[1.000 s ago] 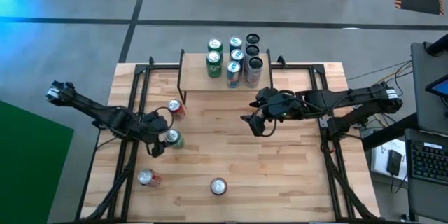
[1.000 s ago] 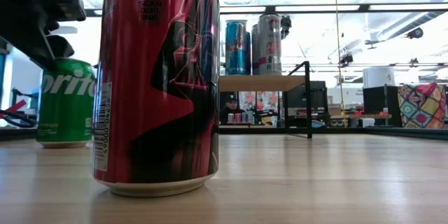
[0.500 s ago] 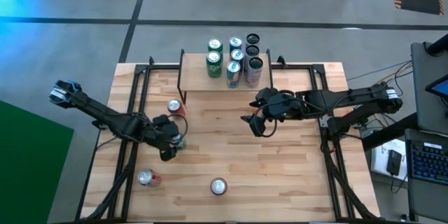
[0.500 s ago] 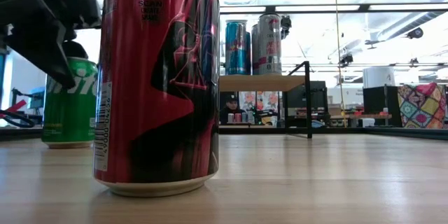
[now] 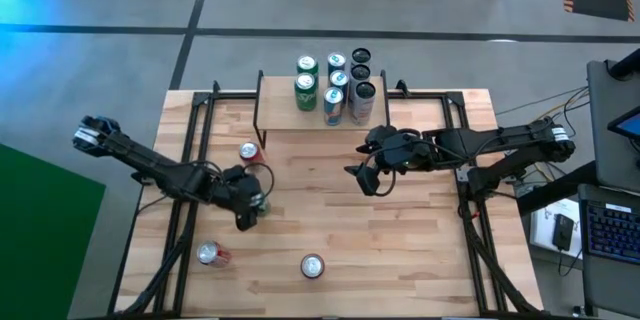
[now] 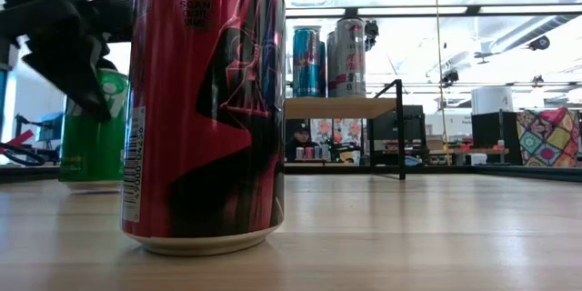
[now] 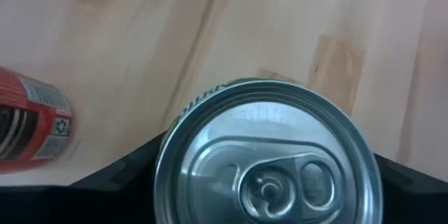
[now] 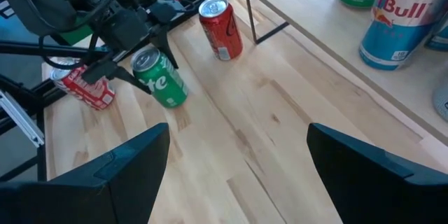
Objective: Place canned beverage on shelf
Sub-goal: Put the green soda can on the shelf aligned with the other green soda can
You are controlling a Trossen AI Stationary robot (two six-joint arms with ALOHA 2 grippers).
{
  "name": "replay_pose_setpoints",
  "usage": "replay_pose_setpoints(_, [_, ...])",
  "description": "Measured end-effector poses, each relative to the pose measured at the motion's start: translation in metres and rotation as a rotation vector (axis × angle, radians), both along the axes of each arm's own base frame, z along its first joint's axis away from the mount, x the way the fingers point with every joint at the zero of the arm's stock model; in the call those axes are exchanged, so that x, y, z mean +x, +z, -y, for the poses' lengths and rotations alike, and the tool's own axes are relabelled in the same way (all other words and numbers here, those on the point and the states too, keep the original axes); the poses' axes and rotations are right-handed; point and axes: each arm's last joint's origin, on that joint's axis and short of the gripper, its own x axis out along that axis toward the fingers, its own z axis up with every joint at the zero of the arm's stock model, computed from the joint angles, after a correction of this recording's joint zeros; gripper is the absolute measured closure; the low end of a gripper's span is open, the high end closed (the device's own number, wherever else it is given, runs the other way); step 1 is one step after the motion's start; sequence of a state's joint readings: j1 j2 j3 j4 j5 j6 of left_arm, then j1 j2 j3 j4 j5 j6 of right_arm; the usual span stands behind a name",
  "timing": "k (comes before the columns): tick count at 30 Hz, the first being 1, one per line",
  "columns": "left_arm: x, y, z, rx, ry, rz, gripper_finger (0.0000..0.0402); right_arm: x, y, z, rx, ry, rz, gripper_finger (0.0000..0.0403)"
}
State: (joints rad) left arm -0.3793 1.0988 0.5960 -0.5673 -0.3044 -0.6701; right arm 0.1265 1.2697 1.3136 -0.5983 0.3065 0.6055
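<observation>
You are at the grasp: your left gripper (image 8: 140,66) straddles the green can (image 8: 159,78), well short of the shelf (image 5: 300,118) (whether the jaws have clamped, I cannot tell). Next, grip firmly, then lift.

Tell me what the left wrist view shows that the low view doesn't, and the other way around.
Only the left wrist view shows the green can's silver lid and pull tab from straight above, plus a red can off to one side. Only the low view shows the big red can up close, the shelf with cans on it, and the room behind. Both show the green can standing on the wooden table, with the left gripper around it.
</observation>
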Motion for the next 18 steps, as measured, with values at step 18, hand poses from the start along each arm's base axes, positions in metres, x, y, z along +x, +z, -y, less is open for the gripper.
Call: replay_pose_setpoints(18, [0.041,0.062,-0.040,0.048,0.048,0.047,0.0093,-0.019,0.007,0.003,0.029,-0.037,-0.023,0.0076])
